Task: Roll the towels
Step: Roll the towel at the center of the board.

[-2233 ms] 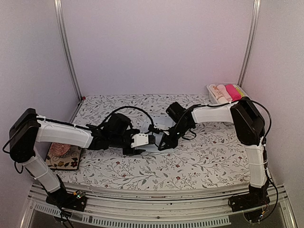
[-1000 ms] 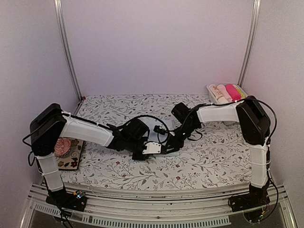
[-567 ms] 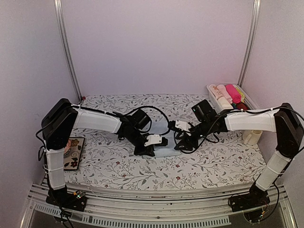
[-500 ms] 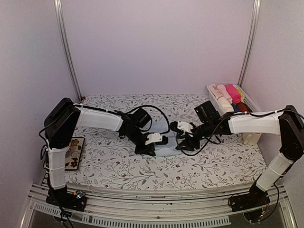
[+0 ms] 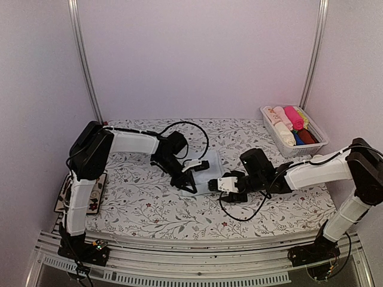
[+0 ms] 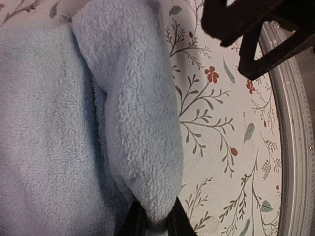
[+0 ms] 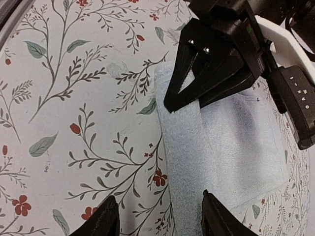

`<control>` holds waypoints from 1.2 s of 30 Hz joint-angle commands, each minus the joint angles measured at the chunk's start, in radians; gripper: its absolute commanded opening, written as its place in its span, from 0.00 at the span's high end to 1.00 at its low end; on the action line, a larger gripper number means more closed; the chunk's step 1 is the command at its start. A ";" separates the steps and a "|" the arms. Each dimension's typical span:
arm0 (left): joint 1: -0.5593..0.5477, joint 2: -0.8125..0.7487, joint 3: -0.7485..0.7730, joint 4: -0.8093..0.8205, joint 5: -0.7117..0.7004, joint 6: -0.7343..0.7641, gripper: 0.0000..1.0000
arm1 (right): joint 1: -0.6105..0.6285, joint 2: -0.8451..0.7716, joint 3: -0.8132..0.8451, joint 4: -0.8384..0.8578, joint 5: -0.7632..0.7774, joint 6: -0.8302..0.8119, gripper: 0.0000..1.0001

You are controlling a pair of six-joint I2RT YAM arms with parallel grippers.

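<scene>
A light blue towel (image 5: 208, 169) lies on the flowered table cover near the middle, with its near edge folded over into a thick lip (image 6: 138, 123). My left gripper (image 5: 187, 179) is shut on that lip, and the cloth is pinched between its black fingertips (image 6: 153, 222). In the right wrist view the towel (image 7: 221, 147) lies just ahead, with the left gripper's black body (image 7: 216, 59) on top of its far end. My right gripper (image 7: 160, 219) stands open at the towel's near end; one finger (image 7: 216, 216) is over the cloth and the other over the table. It holds nothing.
A white basket (image 5: 317, 140) at the back right holds several rolled cloths, cream, pink and red among them. A patterned mat (image 5: 66, 200) lies at the left edge beside the left arm. The table's metal rim (image 6: 295, 147) runs close by.
The right gripper has let go of the towel, opened, and moved to the right. The left arm has stretched out further and now holds the towel's folded edge.
</scene>
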 commanded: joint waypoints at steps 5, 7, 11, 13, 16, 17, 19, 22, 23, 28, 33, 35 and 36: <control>0.027 0.096 0.045 -0.125 0.044 -0.037 0.90 | 0.028 0.142 0.078 0.140 0.132 -0.087 0.46; 0.029 0.099 0.043 -0.129 0.052 -0.038 0.90 | 0.030 0.161 0.085 0.155 0.140 -0.087 0.46; 0.033 0.098 0.037 -0.127 0.064 -0.040 0.90 | 0.034 0.198 0.101 0.160 0.146 -0.091 0.47; 0.036 0.101 0.039 -0.127 0.067 -0.042 0.90 | 0.037 0.212 0.105 0.155 0.141 -0.101 0.48; 0.042 0.103 0.038 -0.127 0.074 -0.042 0.90 | 0.038 0.240 0.129 0.124 0.137 -0.106 0.55; 0.044 0.103 0.037 -0.127 0.077 -0.042 0.89 | 0.038 0.253 0.138 0.114 0.137 -0.105 0.59; 0.048 0.101 0.036 -0.126 0.082 -0.041 0.89 | 0.039 0.268 0.159 0.084 0.135 -0.098 0.69; 0.055 0.098 0.036 -0.126 0.085 -0.041 0.87 | 0.037 0.286 0.183 0.067 0.136 -0.071 0.79; 0.057 0.095 0.035 -0.124 0.082 -0.041 0.84 | 0.038 0.291 0.190 0.058 0.138 -0.062 0.80; 0.058 0.039 0.001 -0.082 -0.008 -0.057 0.57 | 0.037 0.311 0.241 -0.036 0.108 -0.005 0.87; 0.058 -0.101 -0.100 0.009 -0.138 -0.064 0.36 | 0.035 0.312 0.282 -0.137 0.030 0.051 0.89; 0.057 -0.160 -0.144 0.046 -0.180 -0.068 0.33 | 0.034 0.317 0.308 -0.182 -0.005 0.071 0.89; 0.055 -0.201 -0.161 0.070 -0.204 -0.071 0.30 | 0.032 0.320 0.316 -0.198 -0.019 0.083 0.89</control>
